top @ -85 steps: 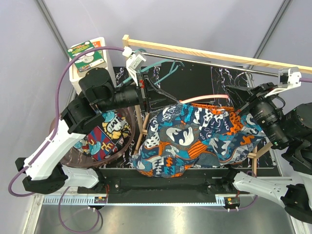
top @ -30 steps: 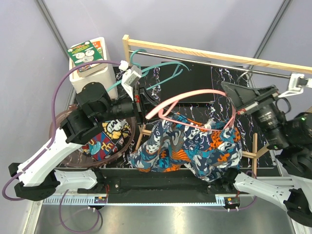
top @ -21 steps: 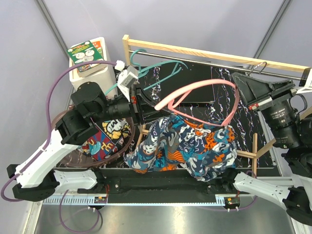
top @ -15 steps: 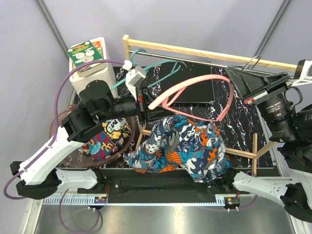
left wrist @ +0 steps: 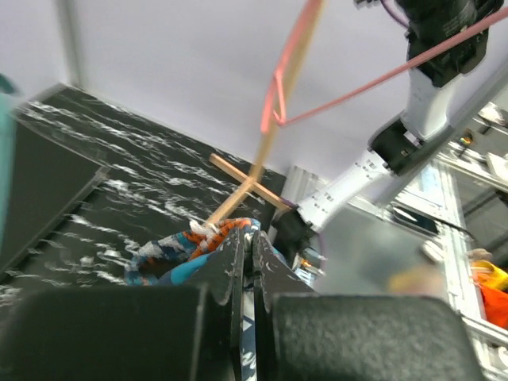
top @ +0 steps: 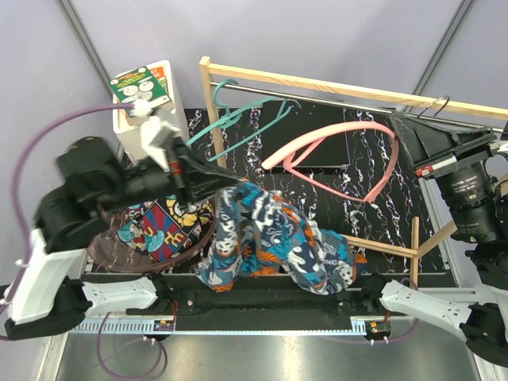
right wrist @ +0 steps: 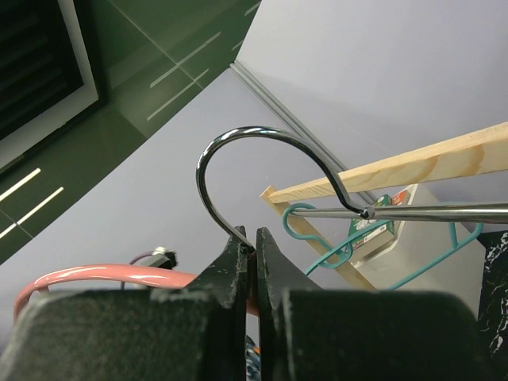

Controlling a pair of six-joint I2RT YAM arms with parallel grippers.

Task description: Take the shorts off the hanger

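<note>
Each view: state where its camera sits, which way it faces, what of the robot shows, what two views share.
Top external: above and behind the arms, looking down on the table; left arm and right arm show, bases included.
Left wrist: on the left arm, looking along the shut left fingers, over the shorts, toward the right arm.
Right wrist: on the right arm, looking up past the shut right fingers at the hook and wall.
Shared: all three show the pink hanger.

Bright, even light from overhead, shadows soft; my left arm (top: 79,186) smears with motion blur in the top view; up close my own fingers (left wrist: 119,333) loom dark and unfocused (the left wrist view's right edge goes hazy too).
</note>
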